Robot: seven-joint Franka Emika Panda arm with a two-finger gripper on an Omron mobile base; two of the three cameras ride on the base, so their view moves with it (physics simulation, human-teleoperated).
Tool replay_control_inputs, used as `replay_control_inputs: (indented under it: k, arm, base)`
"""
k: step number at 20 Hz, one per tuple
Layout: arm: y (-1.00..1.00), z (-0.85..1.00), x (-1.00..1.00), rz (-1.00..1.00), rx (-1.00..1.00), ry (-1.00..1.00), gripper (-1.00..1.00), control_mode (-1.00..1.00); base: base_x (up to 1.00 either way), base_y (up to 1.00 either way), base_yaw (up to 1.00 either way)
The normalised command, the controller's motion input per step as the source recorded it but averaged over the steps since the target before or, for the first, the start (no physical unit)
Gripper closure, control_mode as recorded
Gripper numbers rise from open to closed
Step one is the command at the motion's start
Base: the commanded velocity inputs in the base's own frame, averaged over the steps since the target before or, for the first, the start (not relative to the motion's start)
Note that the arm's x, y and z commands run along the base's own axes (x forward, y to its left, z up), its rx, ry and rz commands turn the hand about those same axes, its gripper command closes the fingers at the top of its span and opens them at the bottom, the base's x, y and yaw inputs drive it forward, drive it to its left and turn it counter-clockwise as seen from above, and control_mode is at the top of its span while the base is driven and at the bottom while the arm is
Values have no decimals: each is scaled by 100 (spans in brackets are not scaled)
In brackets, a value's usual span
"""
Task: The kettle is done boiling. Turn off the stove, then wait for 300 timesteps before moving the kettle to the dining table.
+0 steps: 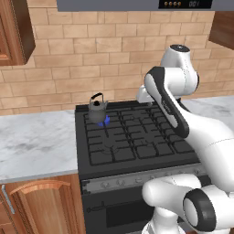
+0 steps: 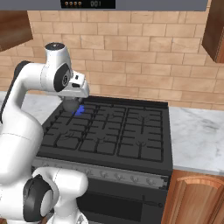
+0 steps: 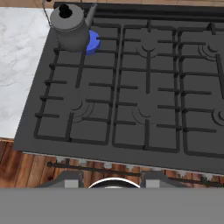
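Gripper (image 3: 112, 178) hangs over the front edge of the stove (image 3: 131, 87), fingertips apart with nothing between them, so it's released. Just below sits the grey knob strip (image 1: 137, 179). The kettle (image 3: 70, 27) is way off at the stove's back left burner, sitting on the grate with a blue flame (image 3: 92, 41) under it, so the burner's still on. My guess: rigid metal, a bit heavy with water, smooth rounded body that'd slip. I'd grab the thin arched handle (image 1: 96, 95) at the top of its arc, not the hot body.
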Motion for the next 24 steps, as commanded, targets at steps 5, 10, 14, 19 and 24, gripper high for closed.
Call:
replay_control_inputs:
  k: [5, 10, 14, 19, 24]
  arm:
    - [1, 0, -25, 0, 0, -5, -100, -100]
    - [14, 0, -45, 0, 0, -9, -100, -100]
    - [25, 0, -25, 0, -3, 0, -100, -100]
    - [20, -3, -2, 0, -1, 1, -100, -100]
    - [48, -16, 1, 0, -8, 9, -100, -100]
  base:
    - [0, 0, 0]
    - [0, 0, 0]
    - [0, 0, 0]
    - [0, 0, 0]
    - [0, 0, 0]
